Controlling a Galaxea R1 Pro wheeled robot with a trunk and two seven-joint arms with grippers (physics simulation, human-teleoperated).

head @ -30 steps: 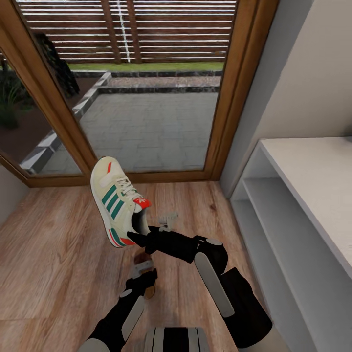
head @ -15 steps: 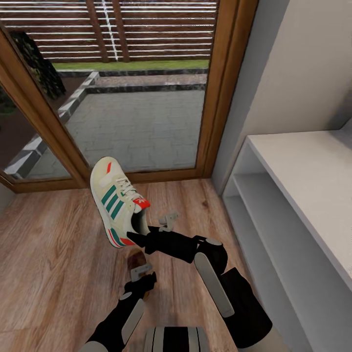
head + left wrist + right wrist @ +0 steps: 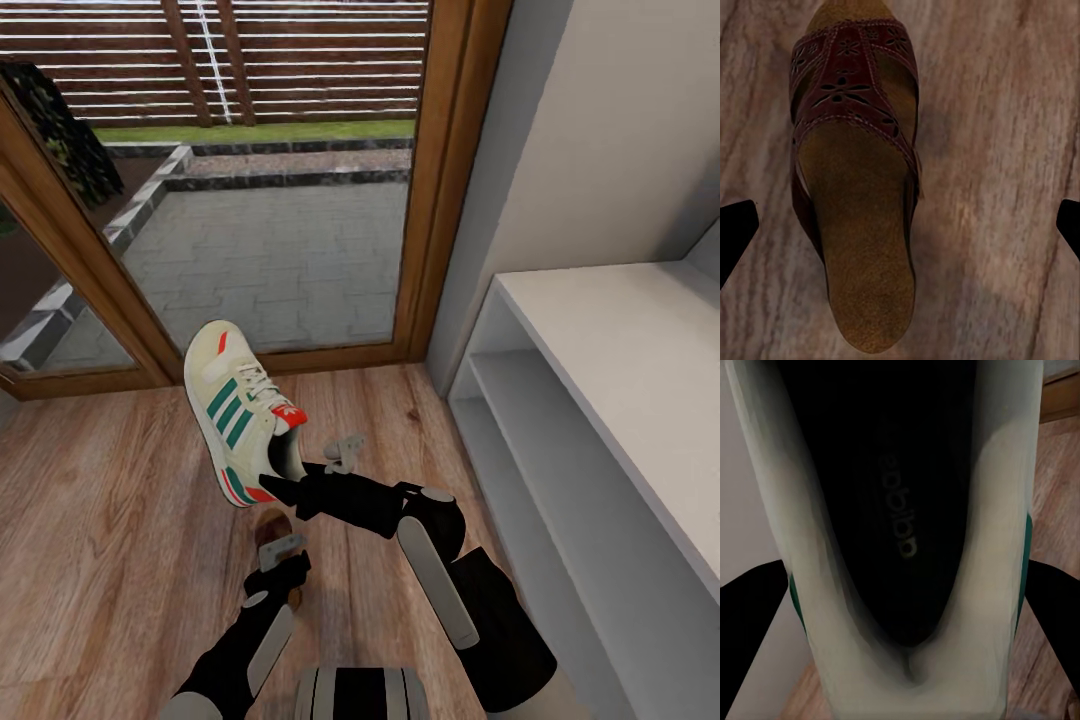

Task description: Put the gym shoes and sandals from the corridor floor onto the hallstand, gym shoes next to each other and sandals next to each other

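One cream-white gym shoe [image 3: 238, 412] with green stripes hangs tilted above the corridor floor [image 3: 110, 500], toe pointing away. My right gripper [image 3: 300, 468] is shut on its heel collar; the right wrist view looks into the shoe [image 3: 900, 510] with a dark finger on each side. My left gripper [image 3: 280, 550] hovers open over a brown sandal [image 3: 272, 525] lying flat on the floor. In the left wrist view the sandal [image 3: 855, 195] lies between the wide-apart fingertips [image 3: 735, 232], nearer one of them. The hallstand [image 3: 620, 350] stands at the right. The other shoe and sandal are out of view.
A wood-framed glass door [image 3: 450, 200] ahead shows grey paving and a fence outside. The grey wall corner [image 3: 470, 260] meets the hallstand's end panel. Its two low shelves [image 3: 540, 470] are open toward me.
The whole view has swung to the right, showing more of the hallstand and less of the left wall. The right arm holds its pose, while the left arm has shifted slightly to the left; the sandal now sits slightly farther forward under the left gripper.
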